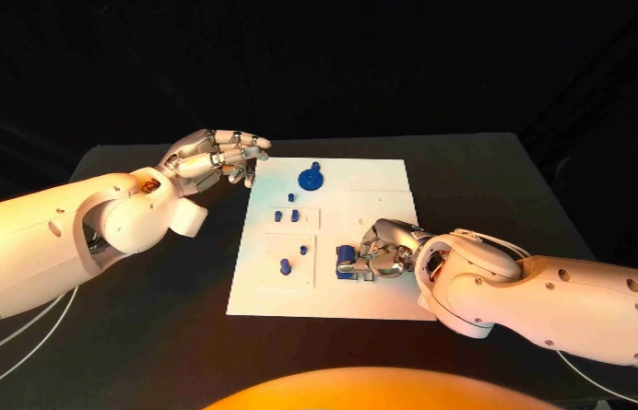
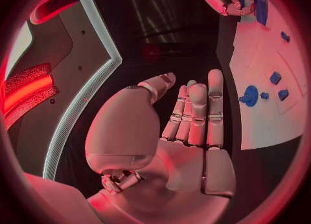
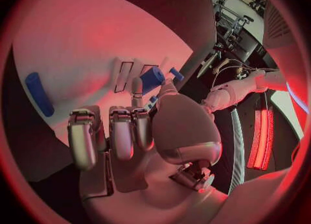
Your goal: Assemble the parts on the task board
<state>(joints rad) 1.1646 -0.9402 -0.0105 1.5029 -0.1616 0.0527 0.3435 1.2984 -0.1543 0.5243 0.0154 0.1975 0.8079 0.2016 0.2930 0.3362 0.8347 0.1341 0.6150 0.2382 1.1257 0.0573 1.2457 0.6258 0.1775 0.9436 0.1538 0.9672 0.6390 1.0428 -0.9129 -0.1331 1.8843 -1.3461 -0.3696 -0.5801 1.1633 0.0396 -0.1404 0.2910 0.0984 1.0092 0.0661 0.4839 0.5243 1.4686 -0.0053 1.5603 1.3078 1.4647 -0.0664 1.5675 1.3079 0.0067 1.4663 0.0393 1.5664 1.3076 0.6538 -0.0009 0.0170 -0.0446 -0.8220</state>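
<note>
The task board (image 1: 379, 290) lies flat in the middle of the black tabletop (image 1: 147, 336), a white plate with shallow rectangular recesses. The right hand (image 1: 379, 253) hovers over the board's near right part, its fingers curled around a blue part (image 1: 348, 264) that it grips above the board. The left hand (image 1: 213, 161) hovers just off the board's far left corner — holding nothing, its fingers lying close together and slightly bent, straight and side by side in the left wrist view. On the board, a round blue part (image 1: 310, 179) lies near the far edge, two small blue parts (image 1: 285, 216) stand in a recess below it, and two more blue pieces (image 1: 292, 258) sit in the next recess, nearer the robot.
</note>
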